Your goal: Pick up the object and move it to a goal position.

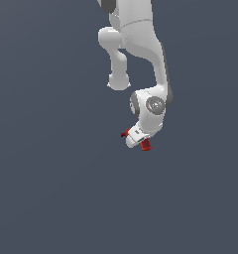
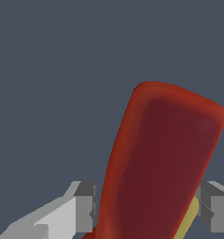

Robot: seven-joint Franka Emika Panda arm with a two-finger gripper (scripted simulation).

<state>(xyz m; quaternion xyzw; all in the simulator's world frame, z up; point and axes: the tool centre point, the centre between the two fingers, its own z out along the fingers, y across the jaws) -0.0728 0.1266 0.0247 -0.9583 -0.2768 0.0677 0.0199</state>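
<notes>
A white robot arm reaches down against a plain dark grey-blue background. In the exterior view, the gripper sits at the arm's lower end, tilted toward that view's left. The red object shows only as small bits: a bright red block poking out below the gripper on the exterior view's right, and a darker red sliver on the other side. The fingers themselves are too small to make out here.

The wrist view gives the close look. The object fills much of the picture as a long, rounded, dark red slab, standing between two grey fingers. The jaws are closed against its two sides, gripping it. A thin yellow strip shows along one edge of the object, beside the far finger.
</notes>
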